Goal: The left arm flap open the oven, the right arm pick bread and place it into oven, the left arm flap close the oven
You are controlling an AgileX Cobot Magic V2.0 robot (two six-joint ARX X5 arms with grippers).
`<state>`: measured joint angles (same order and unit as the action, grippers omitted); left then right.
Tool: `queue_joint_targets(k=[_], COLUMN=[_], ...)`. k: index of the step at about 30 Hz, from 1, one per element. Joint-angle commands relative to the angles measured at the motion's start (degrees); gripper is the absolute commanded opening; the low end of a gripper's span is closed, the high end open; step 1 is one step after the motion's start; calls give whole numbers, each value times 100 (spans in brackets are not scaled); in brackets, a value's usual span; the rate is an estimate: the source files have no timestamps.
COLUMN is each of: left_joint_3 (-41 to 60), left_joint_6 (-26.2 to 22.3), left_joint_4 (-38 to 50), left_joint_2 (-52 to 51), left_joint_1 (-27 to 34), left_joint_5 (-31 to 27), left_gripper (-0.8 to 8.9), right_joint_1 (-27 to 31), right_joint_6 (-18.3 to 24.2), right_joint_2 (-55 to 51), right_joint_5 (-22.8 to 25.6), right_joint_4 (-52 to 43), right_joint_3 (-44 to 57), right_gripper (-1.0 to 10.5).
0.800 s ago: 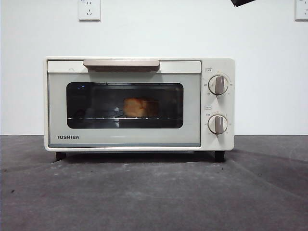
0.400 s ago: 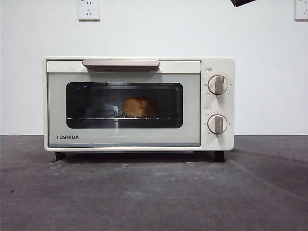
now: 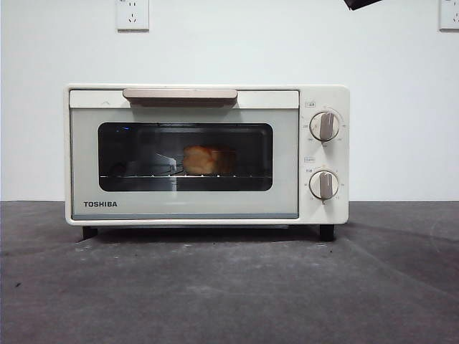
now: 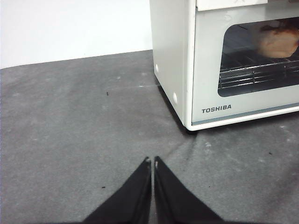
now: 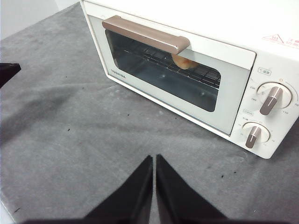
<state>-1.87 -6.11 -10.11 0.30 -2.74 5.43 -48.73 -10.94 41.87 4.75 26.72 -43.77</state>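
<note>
On the dark grey table (image 3: 229,287), working from the left, the left gripper (image 4: 153,162) hangs low over bare cloth, near the oven's front corner but apart from it. Its jaws are pressed together and hold nothing. Toward the middle stands the oven (image 3: 79,158), upright on black feet, its door fully closed with the beige bar handle (image 3: 180,94) along the top edge. The bread (image 3: 208,159) rests on the wire rack (image 3: 143,176) inside, roughly central behind the dark glass. Further right are two round knobs (image 3: 325,126), one above the other. The right gripper (image 5: 154,161) hovers above the table in front of the oven, jaws together and empty.

Judged from this state, the task appears complete. Remaining risks: an arm swinging low could strike the handle or a knob and shift the oven; an unlatched door could drop open.

The bread is a lumpy, golden-orange loaf with a paler crust, small against the rack.
</note>
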Motion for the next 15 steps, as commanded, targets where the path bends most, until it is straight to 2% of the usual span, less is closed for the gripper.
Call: queue_joint_targets(k=[1, 6, 9, 15], left_joint_3=[116, 116, 116, 116], left_joint_6=[-28, -28, -28, -28], left_joint_4=[-37, -39, -37, -39], left_joint_2=[-11, -11, -11, -11], left_joint_1=[15, 15, 15, 15], left_joint_5=[-11, -11, -11, -11], left_gripper=[16, 16, 16, 16], right_joint_1=[-35, 409, 1095, 2870], right_joint_6=[-59, -48, 4, 229], right_joint_2=[-57, -470, -857, -1519], right_joint_5=[26, -138, -181, -229], right_joint_4=[-57, -50, -48, -66], right_joint_3=[-55, -55, -48, 149], right_gripper=[6, 6, 6, 5])
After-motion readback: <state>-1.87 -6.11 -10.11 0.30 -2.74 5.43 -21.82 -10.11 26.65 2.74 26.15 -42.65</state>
